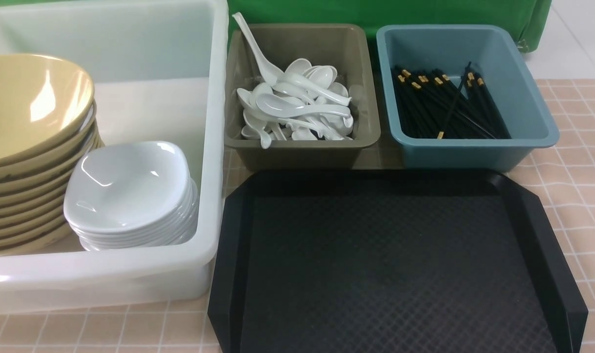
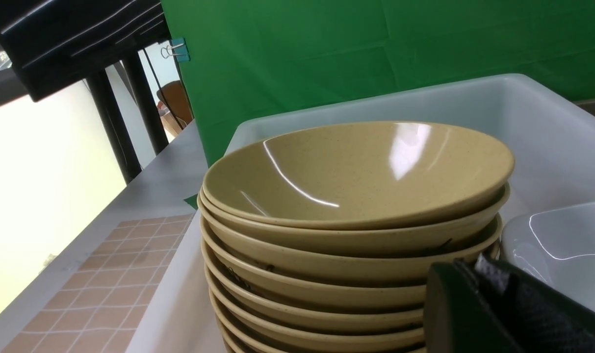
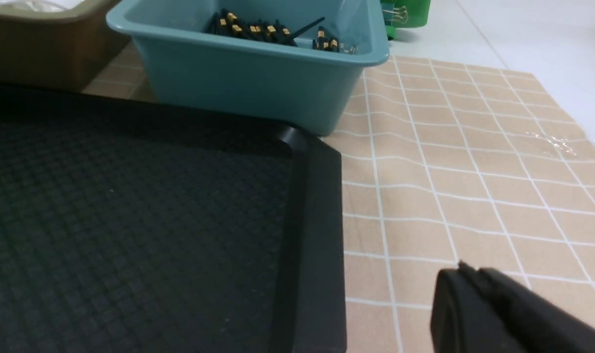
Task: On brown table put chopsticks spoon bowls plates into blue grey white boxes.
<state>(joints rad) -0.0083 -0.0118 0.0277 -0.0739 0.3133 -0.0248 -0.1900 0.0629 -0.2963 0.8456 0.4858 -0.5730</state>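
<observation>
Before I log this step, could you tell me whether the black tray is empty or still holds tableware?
Empty: the black tray shows only bare textured surface in the front view.

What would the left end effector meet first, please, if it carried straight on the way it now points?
Probably the stack of bowls in the white tub: the left end effector points at its side, close by. Depth is unclear, and the plates sit just beside that line.

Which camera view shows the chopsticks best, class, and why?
The front view: it looks down into the teal-blue box and shows the chopsticks along their whole length. The right wrist view catches only their gold-banded ends above the box rim. The left wrist view shows none.
</observation>
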